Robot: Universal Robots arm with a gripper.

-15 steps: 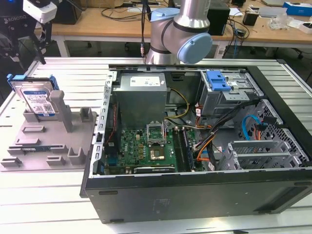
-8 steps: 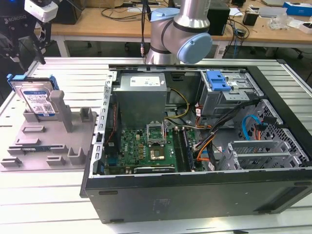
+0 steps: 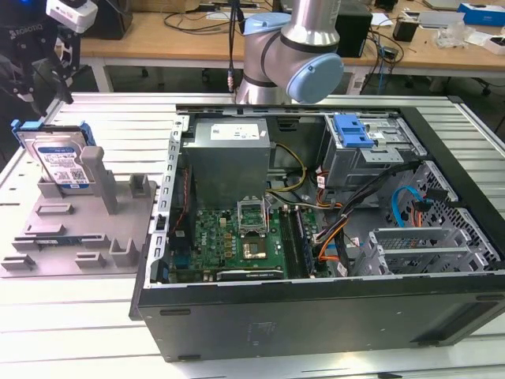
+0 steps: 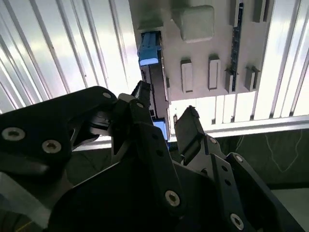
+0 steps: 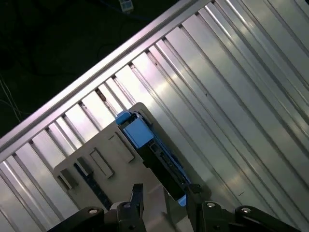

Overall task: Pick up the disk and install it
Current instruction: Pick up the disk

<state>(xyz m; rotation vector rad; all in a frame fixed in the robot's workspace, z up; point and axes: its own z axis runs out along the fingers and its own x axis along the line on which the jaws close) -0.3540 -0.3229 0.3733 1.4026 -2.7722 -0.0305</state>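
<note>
Ribbed tabletop (image 3: 87, 324), claw (image 5: 165, 192) above upright disk (image 3: 60, 163).

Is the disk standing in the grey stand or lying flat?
Standing: the disk rests on edge, nearly upright, in the grey stand.

The disk (image 3: 59, 162) is a flat, rectangular silver hard drive. Its broad face carries a white-and-blue label, and bright blue plastic frames its top edge and sides. In the exterior view it sits at the left edge of the frame, a little above mid-height. It stands upright on one narrow edge in the grey stand (image 3: 79, 229), leaning slightly back, with the labelled face turned toward the camera. One upright post of the stand covers its lower corner on the exterior view's right. Both wrist views show the disk (image 4: 148, 48) (image 5: 139, 131) edge-on, as a thin dark strip capped by a blue end piece.
</note>
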